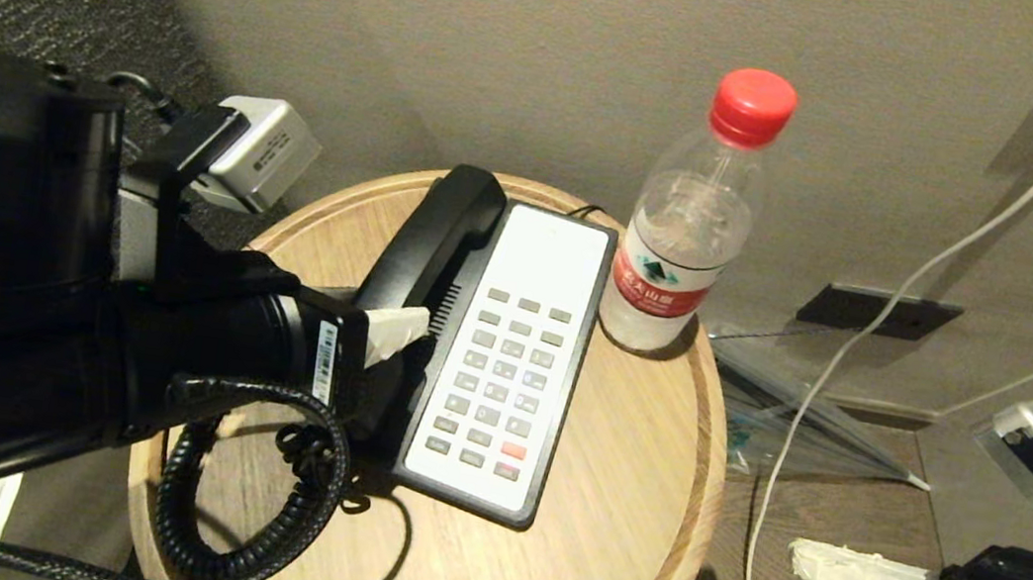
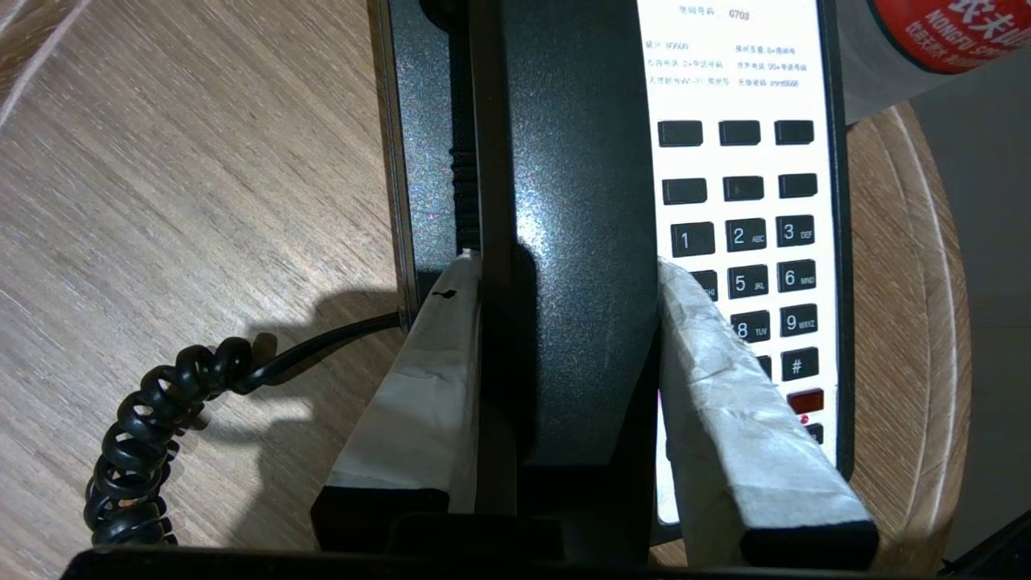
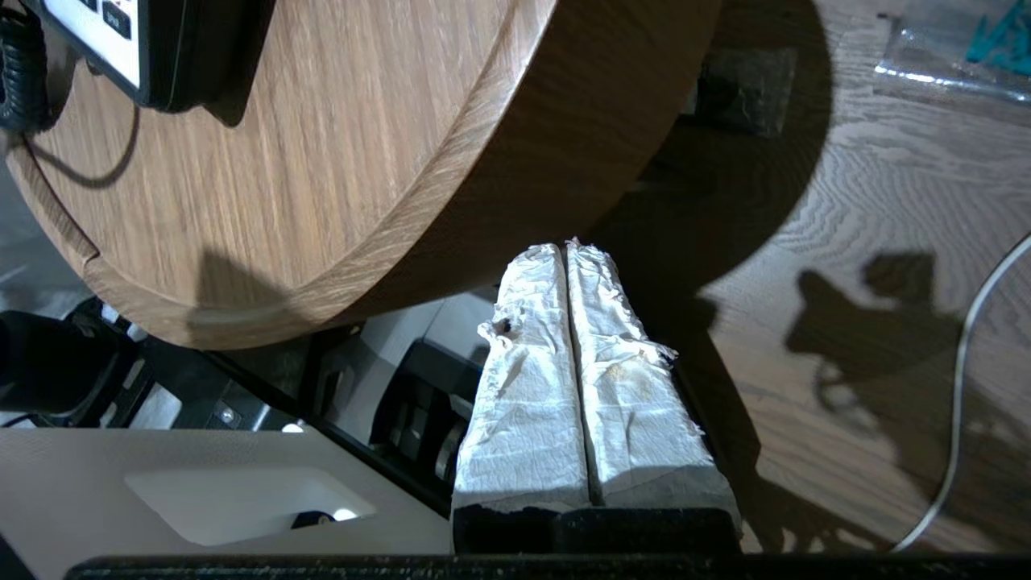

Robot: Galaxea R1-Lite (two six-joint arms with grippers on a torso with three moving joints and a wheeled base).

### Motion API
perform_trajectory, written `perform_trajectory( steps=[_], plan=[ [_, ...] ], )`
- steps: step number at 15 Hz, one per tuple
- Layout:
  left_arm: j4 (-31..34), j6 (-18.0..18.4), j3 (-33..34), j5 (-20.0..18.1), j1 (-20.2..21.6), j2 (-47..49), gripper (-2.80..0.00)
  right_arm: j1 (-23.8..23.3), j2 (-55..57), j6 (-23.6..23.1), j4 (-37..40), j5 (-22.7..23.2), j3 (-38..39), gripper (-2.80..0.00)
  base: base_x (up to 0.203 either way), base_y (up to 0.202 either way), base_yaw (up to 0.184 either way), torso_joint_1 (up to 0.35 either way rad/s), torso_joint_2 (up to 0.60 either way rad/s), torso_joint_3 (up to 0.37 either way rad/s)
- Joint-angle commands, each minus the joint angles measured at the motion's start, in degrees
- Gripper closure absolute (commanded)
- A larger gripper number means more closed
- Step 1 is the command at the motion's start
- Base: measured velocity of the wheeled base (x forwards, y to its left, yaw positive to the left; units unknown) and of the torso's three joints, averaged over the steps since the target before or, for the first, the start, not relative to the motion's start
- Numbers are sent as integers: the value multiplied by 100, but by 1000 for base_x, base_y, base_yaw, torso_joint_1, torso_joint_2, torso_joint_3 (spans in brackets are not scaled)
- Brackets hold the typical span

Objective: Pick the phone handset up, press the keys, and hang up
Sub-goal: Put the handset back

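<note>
The black phone handset [image 1: 428, 239] lies lengthwise over the left side of the phone base, and I cannot tell if it rests in the cradle. My left gripper [image 1: 391, 333] is shut on its lower middle. In the left wrist view the white-wrapped fingers [image 2: 419, 387] press both flanks of the handset [image 2: 580, 161]. The grey keys [image 1: 500, 378] and one red button [image 1: 512, 450] sit uncovered in the white faceplate, just beside the handset; the keys [image 2: 757, 242] also show past one finger. The coiled cord [image 1: 245, 534] loops below my left arm. My right gripper [image 3: 564, 246] hangs shut and empty below the table's rim.
The phone sits on a round wooden table [image 1: 608, 502]. A water bottle [image 1: 682, 242] with a red cap stands just beyond the base's far right corner. A white cable [image 1: 823, 390] and a plastic bag lie on the floor to the right.
</note>
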Motion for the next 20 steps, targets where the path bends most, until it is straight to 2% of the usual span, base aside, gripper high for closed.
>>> perform_trajectory(
  steps=[1, 5, 11, 13, 14, 15, 20],
  plan=[
    [-10, -27, -4, 33, 6, 112, 0, -1, 15, 13, -9, -7, 17, 0, 0, 0, 0, 0, 0, 0],
    [232, -226, -32, 50, 6, 160, 0, -1, 24, 13, -9, -7, 30, 0, 0, 0, 0, 0, 0, 0],
    [196, -487, -99, 67, 15, 310, 0, -1, 15, 13, -9, 2, 83, 0, 0, 0, 0, 0, 0, 0],
    [170, -452, -99, 269, 24, 292, 0, -1, 15, 13, -9, 11, 118, 0, 0, 0, 0, 0, 0, 0],
    [170, -443, -91, 269, 24, 275, -185, -1, 15, 13, -18, 11, 127, 0, 0, 0, 0, 0, 0, 0],
    [163, -438, -54, 257, 24, 256, -280, -1, 6, 13, -16, 11, 127, 0, 0, 0, 0, 0, 0, 0],
    [135, -452, -156, 291, 24, 64, -280, -1, -38, 13, -9, 11, 201, 0, 0, 0, 0, 0, 0, 0]
  ],
)
